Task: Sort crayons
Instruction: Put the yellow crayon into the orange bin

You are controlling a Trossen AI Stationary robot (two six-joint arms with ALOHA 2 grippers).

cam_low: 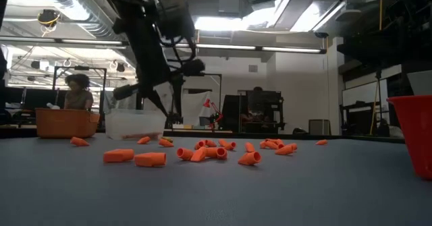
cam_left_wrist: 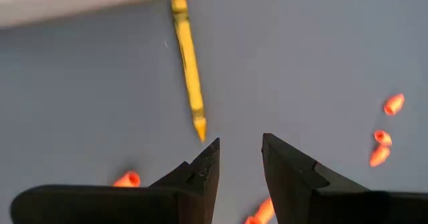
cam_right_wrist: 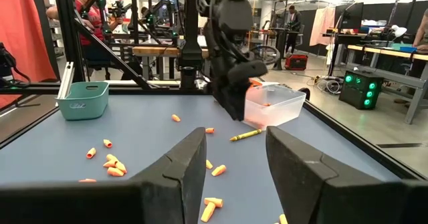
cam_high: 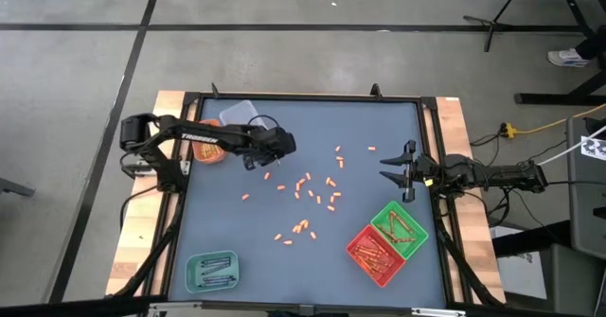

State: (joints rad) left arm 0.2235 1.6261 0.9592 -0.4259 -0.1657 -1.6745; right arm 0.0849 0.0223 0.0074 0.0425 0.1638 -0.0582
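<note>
The left gripper (cam_high: pixel 254 161) hung just beside the clear tray (cam_high: pixel 239 114), its fingers (cam_left_wrist: pixel 200 174) parted and empty above a yellow crayon (cam_left_wrist: pixel 188 63) lying on the table (cam_high: pixel 227 218). Orange pencil-cap erasers (cam_high: pixel 317 196) lay scattered between that tray and the green tray (cam_high: pixel 400 228). The right gripper (cam_high: pixel 395 167) waited well apart from the clear tray, fingers partly open, empty.

Two dark jointed arms, each gripper (cam_left_wrist: pixel 239 167) bearing angular black fingers.
</note>
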